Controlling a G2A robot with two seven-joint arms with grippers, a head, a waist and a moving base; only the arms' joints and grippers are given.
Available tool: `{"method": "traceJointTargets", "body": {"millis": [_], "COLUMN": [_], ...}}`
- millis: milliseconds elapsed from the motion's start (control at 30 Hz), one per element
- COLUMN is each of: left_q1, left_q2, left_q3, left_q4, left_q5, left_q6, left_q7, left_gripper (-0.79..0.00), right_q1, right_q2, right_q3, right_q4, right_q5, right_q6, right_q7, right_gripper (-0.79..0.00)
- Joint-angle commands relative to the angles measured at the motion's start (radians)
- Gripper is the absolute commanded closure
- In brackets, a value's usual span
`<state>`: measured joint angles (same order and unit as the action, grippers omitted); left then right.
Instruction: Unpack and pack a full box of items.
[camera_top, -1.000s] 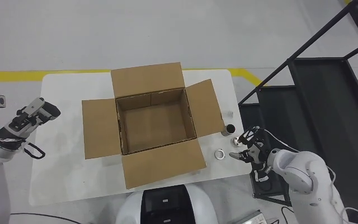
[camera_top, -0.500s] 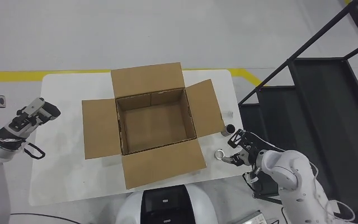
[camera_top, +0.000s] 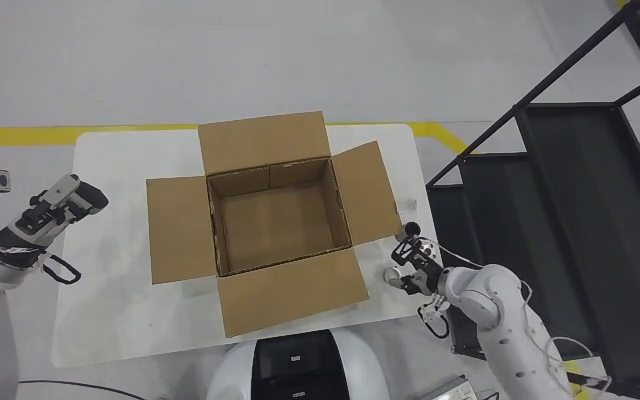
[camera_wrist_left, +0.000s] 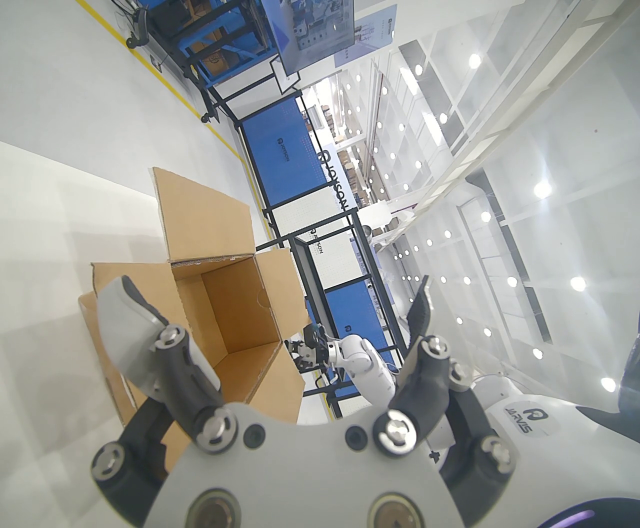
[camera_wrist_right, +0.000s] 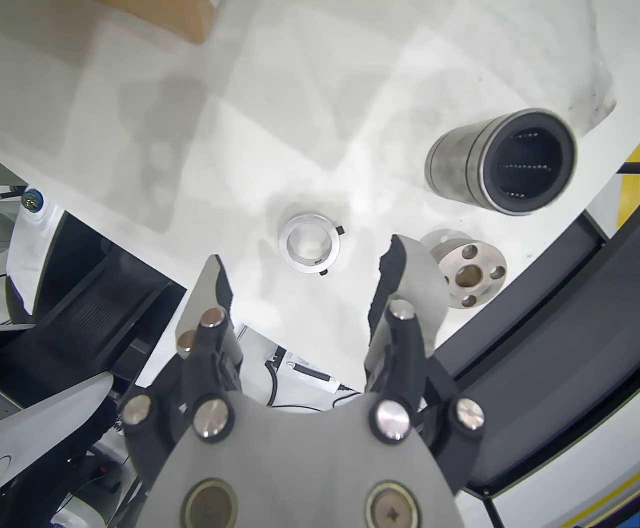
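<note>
Ring (camera_wrist_right: 309, 249) ahead of spread right jaws | flange (camera_wrist_right: 470, 275), bearing (camera_wrist_right: 500, 162) beside | box (camera_top: 275, 222) near

Bright, even overhead light, ceiling lamps (camera_wrist_left: 542, 189) glaring; soft shadows on table (camera_wrist_right: 310, 125); wrist views fisheye-bent.

One cardboard box (camera_top: 180, 235) stands on one white table (camera_top: 110, 310), with four flaps folded outward. Three metal parts lie on the table, one of each kind — one cylindrical bearing (camera_wrist_right: 465, 160), one flat ring collar (camera_wrist_right: 284, 244) and one round flange (camera_wrist_right: 487, 292), with one centre bore and three smaller holes showing. There are two grippers — the left gripper (camera_wrist_left: 270, 290) and the right gripper (camera_wrist_right: 305, 252).
</note>
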<state>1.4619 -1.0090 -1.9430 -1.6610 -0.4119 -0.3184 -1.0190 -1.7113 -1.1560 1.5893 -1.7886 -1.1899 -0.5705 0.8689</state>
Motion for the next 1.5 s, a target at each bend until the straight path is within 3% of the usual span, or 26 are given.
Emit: {"method": "traceJointTargets", "body": {"millis": [0, 167, 333, 367, 400, 433, 1467], "left_q1": [0.0, 0.0, 0.0, 0.0, 0.0, 0.0, 0.0], "left_q2": [0.0, 0.0, 0.0, 0.0, 0.0, 0.0, 0.0], "left_q3": [0.0, 0.0, 0.0, 0.0, 0.0, 0.0, 0.0], "left_q4": [0.0, 0.0, 0.0, 0.0, 0.0, 0.0, 0.0], "left_q5": [0.0, 0.0, 0.0, 0.0, 0.0, 0.0, 0.0], "left_q6": [0.0, 0.0, 0.0, 0.0, 0.0, 0.0, 0.0], "left_q7": [0.0, 0.0, 0.0, 0.0, 0.0, 0.0, 0.0], "left_gripper": [-0.785, -0.785, -0.785, -0.785, -0.785, -0.785, -0.785], "right_q1": [0.011, 0.041, 0.071, 0.072, 0.069, 0.064, 0.051], "right_q2": [0.001, 0.002, 0.002, 0.002, 0.004, 0.006, 0.008], "right_q3": [-0.011, -0.042, -0.07, -0.074, -0.073, -0.067, -0.055], "right_q4": [0.013, 0.052, 0.091, 0.089, 0.085, 0.081, 0.067], "right_q5": [-0.004, -0.025, -0.024, -0.016, -0.004, 0.0, 0.011], "right_q6": [0.014, 0.048, 0.069, 0.059, 0.046, 0.042, 0.037], "right_q7": [0.0, -0.002, -0.01, -0.013, -0.016, -0.013, -0.015], "right_gripper": [-0.493, -0.428, -0.443, -0.526, -0.717, -0.785, -0.785]}}
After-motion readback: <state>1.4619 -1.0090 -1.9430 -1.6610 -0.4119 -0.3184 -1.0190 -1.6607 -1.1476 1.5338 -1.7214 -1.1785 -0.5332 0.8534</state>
